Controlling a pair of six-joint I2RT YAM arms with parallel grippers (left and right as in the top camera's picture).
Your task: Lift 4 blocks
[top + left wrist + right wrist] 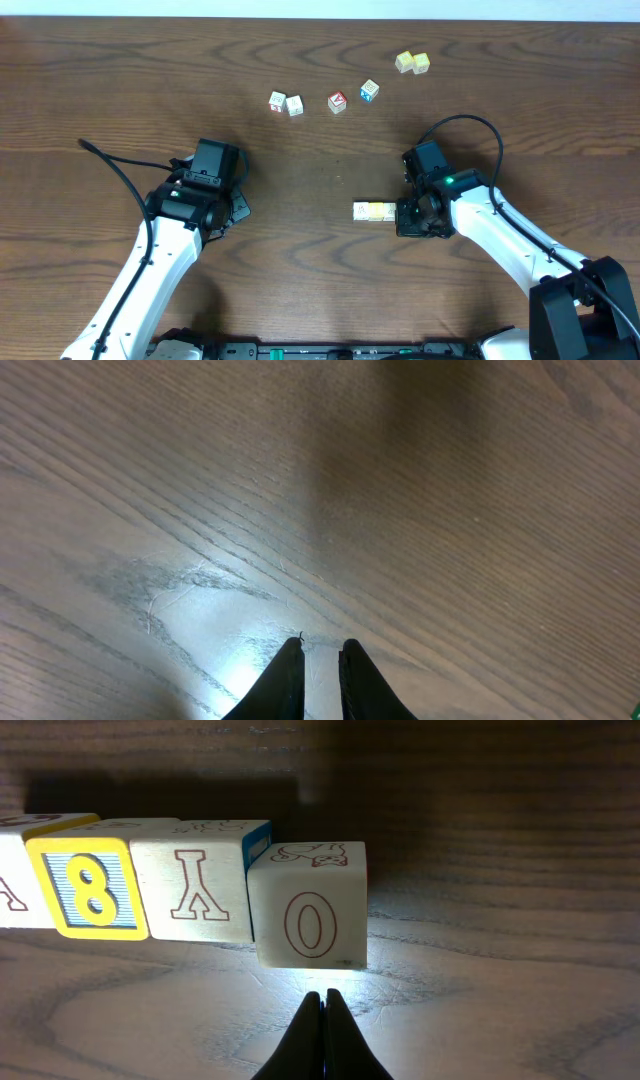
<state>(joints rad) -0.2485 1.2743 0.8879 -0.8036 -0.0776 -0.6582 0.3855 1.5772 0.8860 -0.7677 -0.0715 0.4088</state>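
Four blocks (190, 880) lie in one row on the counter (320, 260), six other cubes (337, 102) well apart. The right jaws are clenched empty beside the row; the left jaws are slightly parted, empty.

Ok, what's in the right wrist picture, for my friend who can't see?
Four wooden blocks sit in a row on the table: an O block nearest, then a Y block, a yellow-framed 8 block, and a fourth block cut off at the left. The right gripper, shut, points at the O block.
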